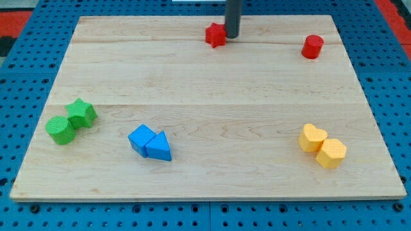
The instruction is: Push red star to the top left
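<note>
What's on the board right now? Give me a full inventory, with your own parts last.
red star: 1, red, top centre, just left of my tip
red cylinder: 1, red, top right
green star: 1, green, left, touching green cylinder
green cylinder: 1, green, left
blue blocks: 2, blue, bottom left of centre, touching
yellow blocks: 2, yellow, bottom right, touching
board: 1, pale wood
my tip: 1, dark rod, against the red star's right side

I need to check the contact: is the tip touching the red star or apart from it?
Touching, it seems: my tip sits against the red star on its right side, no gap visible.
</note>
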